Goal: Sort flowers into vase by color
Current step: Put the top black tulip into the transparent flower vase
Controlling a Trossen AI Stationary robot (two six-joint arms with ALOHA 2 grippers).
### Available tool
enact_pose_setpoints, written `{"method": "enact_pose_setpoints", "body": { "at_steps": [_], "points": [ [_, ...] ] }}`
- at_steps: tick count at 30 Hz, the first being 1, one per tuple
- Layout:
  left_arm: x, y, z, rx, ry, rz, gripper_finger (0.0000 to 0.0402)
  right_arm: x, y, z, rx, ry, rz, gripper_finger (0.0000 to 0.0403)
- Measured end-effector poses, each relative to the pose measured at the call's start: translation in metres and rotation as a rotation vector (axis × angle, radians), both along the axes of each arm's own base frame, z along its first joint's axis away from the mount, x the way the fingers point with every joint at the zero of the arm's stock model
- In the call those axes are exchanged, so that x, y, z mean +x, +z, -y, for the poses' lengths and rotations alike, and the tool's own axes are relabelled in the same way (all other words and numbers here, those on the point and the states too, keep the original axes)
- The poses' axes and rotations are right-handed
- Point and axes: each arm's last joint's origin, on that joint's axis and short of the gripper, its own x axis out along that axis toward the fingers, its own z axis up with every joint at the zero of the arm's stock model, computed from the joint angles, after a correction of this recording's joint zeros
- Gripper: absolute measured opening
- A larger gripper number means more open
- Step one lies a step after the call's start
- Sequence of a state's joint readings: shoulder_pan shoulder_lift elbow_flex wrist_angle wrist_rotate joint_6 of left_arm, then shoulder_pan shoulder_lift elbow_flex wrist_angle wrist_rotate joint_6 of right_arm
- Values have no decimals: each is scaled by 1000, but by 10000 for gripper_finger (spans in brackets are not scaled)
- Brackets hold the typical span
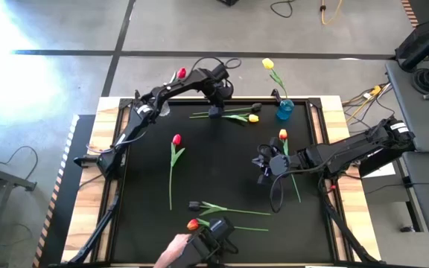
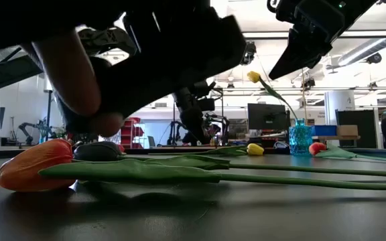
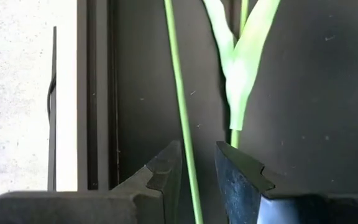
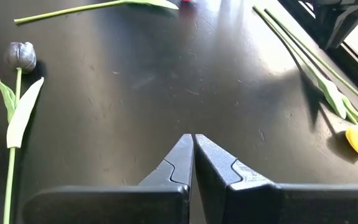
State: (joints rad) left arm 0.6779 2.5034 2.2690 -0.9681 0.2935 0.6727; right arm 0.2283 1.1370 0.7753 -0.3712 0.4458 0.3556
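Note:
Two tulips lie side by side at the table's far edge, one with a dark head (image 1: 256, 108), one with a yellow head (image 1: 253, 117). My left gripper (image 1: 214, 112) stands over their stems, pointing steeply down and open. One thin green stem (image 3: 182, 106) runs between its fingers (image 3: 197, 149) with room on both sides. A second stem with a leaf (image 3: 238, 74) passes behind one finger. A blue vase (image 1: 284, 110) at the far right holds a yellow tulip (image 1: 268, 64). My right gripper (image 1: 261, 165) waits shut (image 4: 193, 138) above the mat right of centre.
A red tulip (image 1: 176, 140) lies left of centre and an orange one (image 1: 282, 135) beside my right gripper. A dark tulip (image 1: 194, 205) and an orange tulip (image 2: 35, 164) lie near the front edge. There a person's hand (image 1: 171, 253) holds a dark device. Another red head (image 1: 181, 74) shows beside my left arm.

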Motion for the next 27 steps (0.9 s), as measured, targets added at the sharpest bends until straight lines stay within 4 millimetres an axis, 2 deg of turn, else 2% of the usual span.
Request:
{"method": "enact_pose_setpoints", "body": {
  "at_steps": [9,15,21,27],
  "points": [
    [-1,-2,-2,5,11,-2,84,1,1,0,6,-3,16,9],
    [0,-23,-4,-3,28,-56,84,1,1,0,7,-2,18,9],
    [0,-30,-6,-4,33,-71,84,1,1,0,6,-2,20,9],
    [-1,-31,-6,-7,30,-76,55,1,1,0,5,0,22,9]
  ]
}}
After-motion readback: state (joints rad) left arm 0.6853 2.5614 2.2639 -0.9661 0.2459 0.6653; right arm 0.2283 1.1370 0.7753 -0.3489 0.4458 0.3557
